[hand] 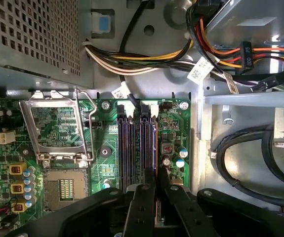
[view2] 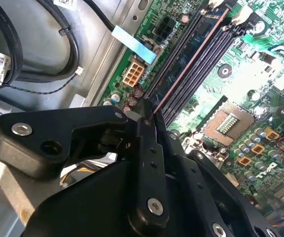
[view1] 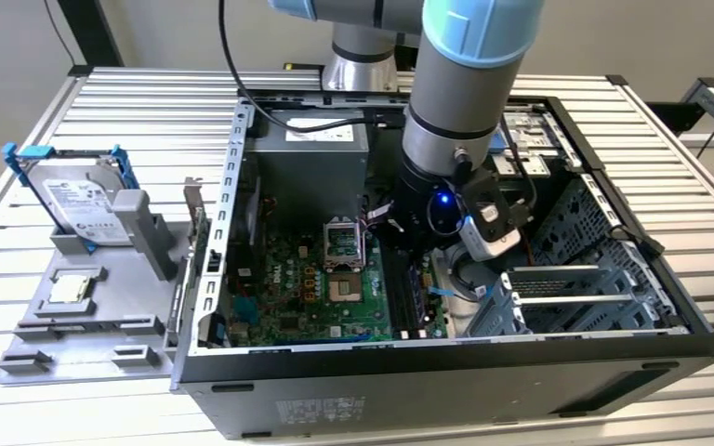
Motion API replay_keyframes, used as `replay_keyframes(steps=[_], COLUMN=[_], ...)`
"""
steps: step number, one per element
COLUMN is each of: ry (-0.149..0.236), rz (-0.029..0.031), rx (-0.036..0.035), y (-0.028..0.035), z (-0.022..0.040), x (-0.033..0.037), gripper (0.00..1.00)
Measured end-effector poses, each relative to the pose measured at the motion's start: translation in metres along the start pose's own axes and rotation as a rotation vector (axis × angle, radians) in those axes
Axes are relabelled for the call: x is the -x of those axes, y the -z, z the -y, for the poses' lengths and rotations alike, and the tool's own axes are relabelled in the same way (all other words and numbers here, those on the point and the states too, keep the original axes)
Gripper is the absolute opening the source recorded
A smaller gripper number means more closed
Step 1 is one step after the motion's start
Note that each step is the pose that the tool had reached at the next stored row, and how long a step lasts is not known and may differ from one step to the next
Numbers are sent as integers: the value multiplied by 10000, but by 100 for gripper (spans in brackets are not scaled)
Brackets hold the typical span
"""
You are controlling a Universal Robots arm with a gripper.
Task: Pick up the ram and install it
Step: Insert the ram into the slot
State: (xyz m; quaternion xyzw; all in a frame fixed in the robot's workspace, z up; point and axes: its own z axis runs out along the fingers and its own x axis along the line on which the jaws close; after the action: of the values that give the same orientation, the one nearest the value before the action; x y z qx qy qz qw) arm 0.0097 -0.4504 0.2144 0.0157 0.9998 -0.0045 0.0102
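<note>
Over at nine o'clock in the exterior view, a grey fixture [view1: 85,325] sits on the slatted table [view1: 146,93]. A silver hard drive [view1: 78,200] in a blue bracket stands upright at its back.

Moving toward the middle, the open computer case [view1: 456,390] lies on its side. The green motherboard [view1: 295,279] faces up inside it, with the CPU socket [view1: 345,242] near its centre.

Just toward three o'clock of that socket, the arm [view1: 469,84] comes in from twelve o'clock and plunges straight down into the case. Its wrist is low over the black memory slots [hand: 127,148].

At three o'clock of the arm is the perforated drive cage [view1: 580,279], up against the case wall.

Now the claw. In both wrist views the gripper [view2: 149,111] [hand: 155,173] has its black fingers [hand: 144,197] drawn narrow, almost together. They are pinching a thin board seen edge-on.

That's the ram [view2: 191,59]! In the second wrist view its slim top edge runs out from between the fingertips as a pale reddish line. It lies right along the outermost slot, the one nearest the bare metal of the case.

Whether it is pressed fully home, I can't tell. A tan power connector [view2: 133,74] sits just beside that slot's end. In the first wrist view, bundled cables [hand: 132,61] cross beyond the far ends of the slots.
</note>
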Motion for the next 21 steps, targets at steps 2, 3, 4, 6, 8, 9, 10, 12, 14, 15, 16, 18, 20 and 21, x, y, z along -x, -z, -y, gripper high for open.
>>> replay_keyframes(steps=[2,3,4,6,8,9,10,12,14,15,16,18,20,21], ry=[0,0,0,0,-1,-1,0,0,0,2,-12,-48,-48,-48], rz=[1,1,1,-1,-1,-1,-1,2,0,-18,-33,-36,-37,-42], rx=[3,4,4,0,-1,-2,-2,1,2,-3,-1,-1,-2,-2], y=[-4,-14,-30,-62,-66,-68,-70,-76,-81,-75,-31,57,147,191], z=[0,-1,-1,0,0,0,0,-1,-1,-1,0,1,2,2], x=[0,0,-1,-1,-2,-2,-2,-1,-2,1,2,3,6,7], gripper=[0,0,0,0,0,0,0,100,100,100,100,100,100,100])
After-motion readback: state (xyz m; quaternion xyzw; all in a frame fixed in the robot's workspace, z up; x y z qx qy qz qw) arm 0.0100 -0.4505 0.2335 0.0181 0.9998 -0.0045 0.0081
